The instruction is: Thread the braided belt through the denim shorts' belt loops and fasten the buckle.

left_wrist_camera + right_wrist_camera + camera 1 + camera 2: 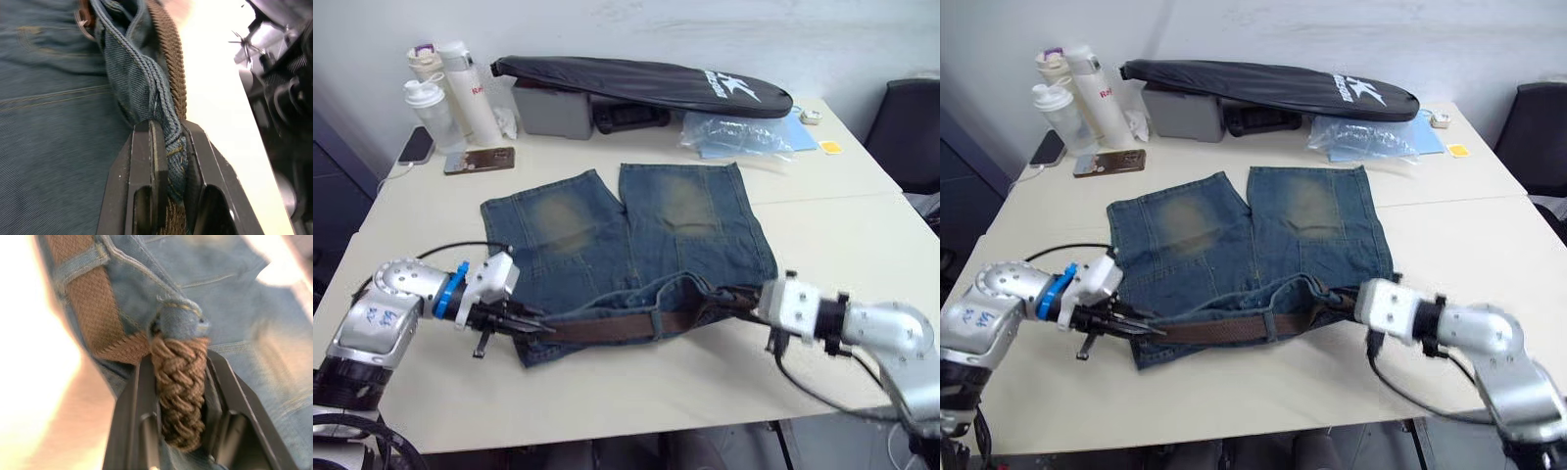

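While left gripper (pixel 168 161) pinches denim shorts (pixel 626 235) waistband — right gripper (pixel 178 396) clamps braided belt (pixel 617 326).

Office: cluttered table (pixel 822 235), chair (pixel 906 132)

Perhaps "K" on black bag (pixel 646 82)

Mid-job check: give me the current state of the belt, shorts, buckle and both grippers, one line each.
Belt: lying along the waistband, under at least one loop, gripped in two places.
Shorts: legs flat on the table, pointing away, waistband lifted and bunched up.
Buckle: beside the waistband, fastening unclear.
Left gripper: shut on waistband and belt.
Right gripper: shut on the belt.
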